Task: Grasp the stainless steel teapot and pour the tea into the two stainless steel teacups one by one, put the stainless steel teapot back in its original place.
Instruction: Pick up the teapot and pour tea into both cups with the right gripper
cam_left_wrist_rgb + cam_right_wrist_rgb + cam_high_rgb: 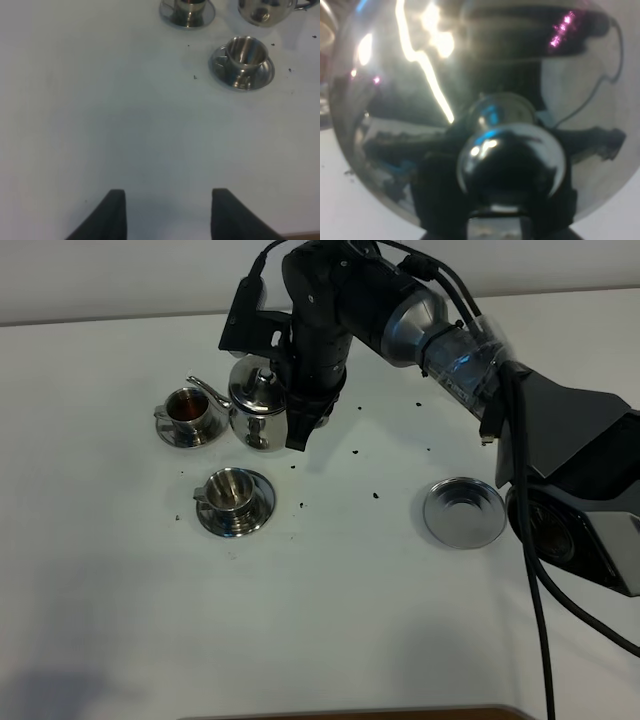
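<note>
The stainless steel teapot (255, 405) is at the back left, its thin spout pointing to the far-left teacup (186, 410), which holds reddish-brown tea (186, 405). My right gripper (300, 428) reaches across and is shut on the teapot's handle side. The right wrist view is filled by the teapot body (420, 100) and its lid knob (510, 155). The nearer teacup (232, 490) stands on its saucer (262, 508) and looks empty. In the left wrist view my left gripper (167, 210) hangs open over bare table, well short of that teacup (245, 52). The other teacup (187, 7) and the teapot (262, 10) show at that view's edge.
A round steel base plate (463, 512) lies alone on the right of the white table (330, 620). Small dark specks (375, 494) are scattered around the middle. The right arm's black body and cables (530, 490) span the back and right side.
</note>
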`<move>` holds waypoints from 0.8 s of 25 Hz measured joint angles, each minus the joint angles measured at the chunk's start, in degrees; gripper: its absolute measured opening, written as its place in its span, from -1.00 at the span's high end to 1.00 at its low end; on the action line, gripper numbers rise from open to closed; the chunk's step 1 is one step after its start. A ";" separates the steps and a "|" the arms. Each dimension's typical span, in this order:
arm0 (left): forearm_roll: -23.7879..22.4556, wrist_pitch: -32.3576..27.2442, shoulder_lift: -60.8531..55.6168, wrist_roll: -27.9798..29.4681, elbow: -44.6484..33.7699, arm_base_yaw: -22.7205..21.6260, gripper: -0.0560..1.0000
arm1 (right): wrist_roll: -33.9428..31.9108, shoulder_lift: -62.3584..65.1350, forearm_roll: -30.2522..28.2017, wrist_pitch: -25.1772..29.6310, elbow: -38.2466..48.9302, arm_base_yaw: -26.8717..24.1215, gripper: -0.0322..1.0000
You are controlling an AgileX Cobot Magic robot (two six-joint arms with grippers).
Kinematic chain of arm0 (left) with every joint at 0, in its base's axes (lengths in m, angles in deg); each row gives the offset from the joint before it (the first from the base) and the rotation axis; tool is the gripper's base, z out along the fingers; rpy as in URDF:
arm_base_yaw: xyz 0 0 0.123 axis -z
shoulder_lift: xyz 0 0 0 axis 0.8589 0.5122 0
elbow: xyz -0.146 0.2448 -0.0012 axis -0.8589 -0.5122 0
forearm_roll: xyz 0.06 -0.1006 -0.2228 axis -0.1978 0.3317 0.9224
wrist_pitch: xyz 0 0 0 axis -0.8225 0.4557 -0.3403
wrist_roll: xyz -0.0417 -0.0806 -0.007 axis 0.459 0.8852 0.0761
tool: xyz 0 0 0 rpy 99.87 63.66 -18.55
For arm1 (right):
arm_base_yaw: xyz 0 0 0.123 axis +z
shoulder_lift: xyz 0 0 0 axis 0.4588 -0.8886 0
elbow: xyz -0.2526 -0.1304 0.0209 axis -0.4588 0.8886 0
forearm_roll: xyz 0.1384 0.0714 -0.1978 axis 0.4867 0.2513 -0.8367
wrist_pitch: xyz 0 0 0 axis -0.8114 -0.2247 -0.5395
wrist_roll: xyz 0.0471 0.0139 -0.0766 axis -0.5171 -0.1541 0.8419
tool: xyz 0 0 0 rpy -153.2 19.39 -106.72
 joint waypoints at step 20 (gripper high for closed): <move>0.00 0.00 0.00 0.00 0.00 0.00 0.04 | -8.82 20.48 -4.84 0.02 14.01 0.47 0.57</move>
